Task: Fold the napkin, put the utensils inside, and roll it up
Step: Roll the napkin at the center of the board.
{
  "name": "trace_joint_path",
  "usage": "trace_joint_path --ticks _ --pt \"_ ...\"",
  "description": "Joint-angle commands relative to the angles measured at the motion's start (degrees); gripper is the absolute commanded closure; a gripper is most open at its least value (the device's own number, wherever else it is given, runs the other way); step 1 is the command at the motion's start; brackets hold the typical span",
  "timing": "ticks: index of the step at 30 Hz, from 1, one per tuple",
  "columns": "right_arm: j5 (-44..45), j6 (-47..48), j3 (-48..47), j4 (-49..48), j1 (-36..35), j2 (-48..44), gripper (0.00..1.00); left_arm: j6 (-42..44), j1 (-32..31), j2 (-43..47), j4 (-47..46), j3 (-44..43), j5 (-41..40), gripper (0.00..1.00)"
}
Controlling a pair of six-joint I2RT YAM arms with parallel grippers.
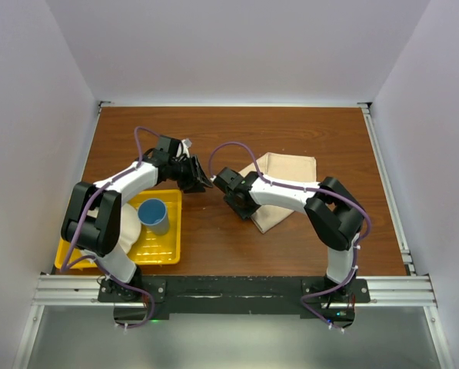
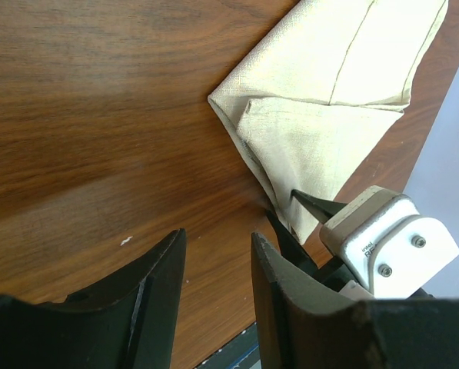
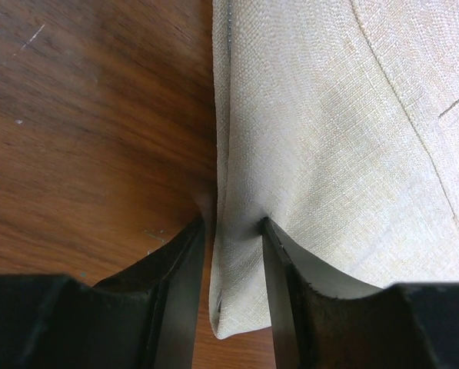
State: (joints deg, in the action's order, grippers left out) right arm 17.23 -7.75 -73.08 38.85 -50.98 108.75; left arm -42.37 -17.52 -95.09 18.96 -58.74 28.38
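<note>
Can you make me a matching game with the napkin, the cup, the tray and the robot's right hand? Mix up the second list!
1. napkin
2. cup
3. tray
4. right hand

A. yellow
B. one finger on each side of the cloth's edge
C. beige and folded
D. blue, sitting in the tray

Pairs: 1-C, 2-D, 3-A, 4-B

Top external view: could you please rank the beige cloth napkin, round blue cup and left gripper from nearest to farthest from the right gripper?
1. Beige cloth napkin, its edge between the right gripper's jaws.
2. Left gripper, just left.
3. Round blue cup, farther left on the yellow tray.
</note>
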Motion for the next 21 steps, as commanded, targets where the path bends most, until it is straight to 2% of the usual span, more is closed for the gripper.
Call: trace_joint_path --ticks 1,7,14,21 --pt "-3.34 0.1 -3.12 -0.09 0.09 -1.6 0.64 1.15 0.47 0.43 0.02 -1.99 1.41 0.56" --pt "-2.91 -0.51 -5.32 1.58 0.53 -3.45 0.59 1.06 0.47 0.08 -0.06 -2.52 1.59 0.56" --pt "-2.38 0.19 -1.81 0.27 1.67 -3.02 0.5 1.32 0.47 0.34 -0.15 -1.99 1.59 0.56" --pt "-3.43 0.72 0.66 -2.81 3.08 -1.79 0.49 0.89 0.47 0.17 -0.24 -1.73 1.68 0.56"
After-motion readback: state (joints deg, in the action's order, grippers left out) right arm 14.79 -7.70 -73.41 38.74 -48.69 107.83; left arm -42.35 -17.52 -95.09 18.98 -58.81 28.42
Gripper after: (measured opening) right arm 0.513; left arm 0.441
